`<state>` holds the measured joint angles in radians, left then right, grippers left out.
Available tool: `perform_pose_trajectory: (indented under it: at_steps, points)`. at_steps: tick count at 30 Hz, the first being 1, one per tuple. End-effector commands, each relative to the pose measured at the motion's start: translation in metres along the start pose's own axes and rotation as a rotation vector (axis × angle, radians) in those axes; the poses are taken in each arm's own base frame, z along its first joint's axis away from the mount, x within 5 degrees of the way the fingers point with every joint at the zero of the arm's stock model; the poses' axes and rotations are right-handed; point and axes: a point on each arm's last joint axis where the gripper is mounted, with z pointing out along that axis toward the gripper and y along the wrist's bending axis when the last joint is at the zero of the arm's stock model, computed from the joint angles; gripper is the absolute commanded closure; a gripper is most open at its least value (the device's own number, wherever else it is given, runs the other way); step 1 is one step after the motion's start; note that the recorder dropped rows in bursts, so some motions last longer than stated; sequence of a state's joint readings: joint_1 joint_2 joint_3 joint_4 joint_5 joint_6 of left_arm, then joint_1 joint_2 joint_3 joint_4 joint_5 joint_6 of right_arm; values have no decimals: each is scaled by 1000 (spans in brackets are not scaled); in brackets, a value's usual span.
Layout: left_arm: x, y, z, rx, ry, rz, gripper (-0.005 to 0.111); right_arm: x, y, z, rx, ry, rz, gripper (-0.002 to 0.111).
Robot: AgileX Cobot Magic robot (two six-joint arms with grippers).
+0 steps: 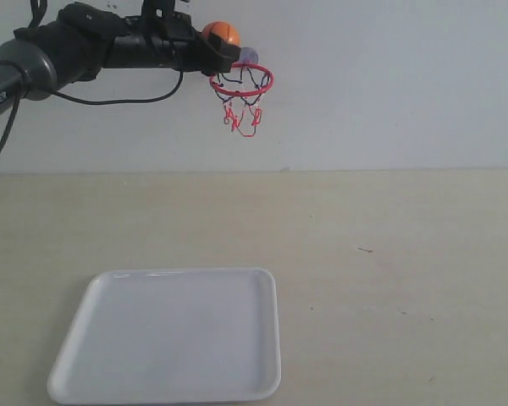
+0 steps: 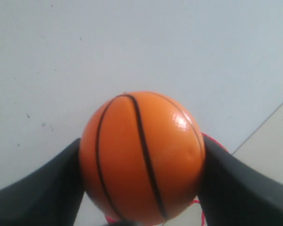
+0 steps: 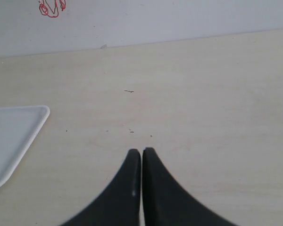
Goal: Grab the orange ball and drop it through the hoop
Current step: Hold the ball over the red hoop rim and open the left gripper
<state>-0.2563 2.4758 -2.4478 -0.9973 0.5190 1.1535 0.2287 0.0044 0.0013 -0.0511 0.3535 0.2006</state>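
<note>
The orange ball (image 1: 221, 35) with black seams is clamped in my left gripper (image 1: 217, 44), high up against the white wall, just above and left of the hoop (image 1: 242, 82). The hoop's red ring and black-and-red net hang from a greyish suction cup (image 1: 248, 57) on the wall. In the left wrist view the ball (image 2: 141, 157) fills the gap between both dark fingers (image 2: 42, 193), and a sliver of red ring (image 2: 212, 140) shows behind it. My right gripper (image 3: 141, 151) is shut and empty above the table; it does not show in the exterior view.
A white square tray (image 1: 267, 338) lies on the beige table at the front left, below the hoop; its corner (image 3: 37, 117) shows in the right wrist view. The net's red strings (image 3: 52, 8) appear far off on the wall.
</note>
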Motion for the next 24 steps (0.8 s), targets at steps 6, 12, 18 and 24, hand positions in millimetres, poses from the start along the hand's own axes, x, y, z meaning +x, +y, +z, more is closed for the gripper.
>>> perform_pose_trajectory:
  at_steps: [6, 12, 18, 24]
  points:
    - [-8, -1, -3, 20, -35, -25, 61, -1, 0, 0, -1, -10, -8, 108]
    - [-8, 0, -3, 15, -37, -17, 44, -1, 0, 0, -1, -10, -8, 108]
    - [-8, 0, -3, 15, -37, -21, 43, -1, 0, 0, -1, -10, -8, 108]
    - [-8, 3, -4, -1, -40, -25, 33, -1, 0, 0, -1, -10, -8, 108]
